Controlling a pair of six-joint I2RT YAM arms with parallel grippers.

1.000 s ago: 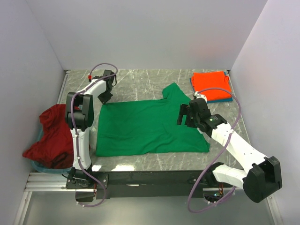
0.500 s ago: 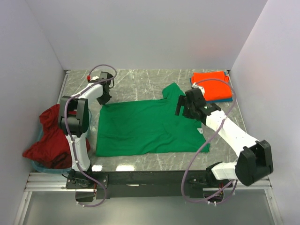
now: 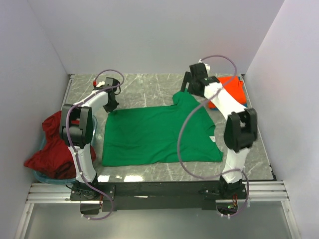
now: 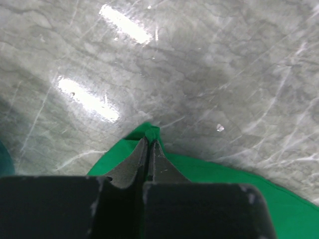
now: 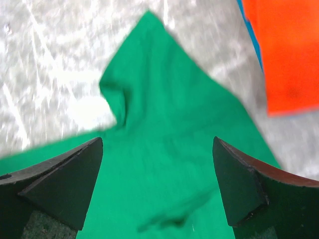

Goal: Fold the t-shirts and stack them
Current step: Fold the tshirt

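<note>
- Main item: green t-shirt (image 3: 159, 134), spread flat in the middle of the marble table (image 3: 149, 84), with 1 sleeve pointing toward the far wall.
- State of left gripper (image 4: 149, 149): jaws closed, pinching the far-left corner of the green cloth.
- State of right gripper (image 5: 157, 149): jaws wide apart, holding nothing, hovering above the far sleeve.
- Far-right corner: folded orange-red t-shirt (image 3: 232, 88) lies on a teal-blue t-shirt (image 5: 252, 37), of which only an edge shows.
- Left edge: dark red t-shirt (image 3: 52, 144), crumpled beside the left arm.
</note>
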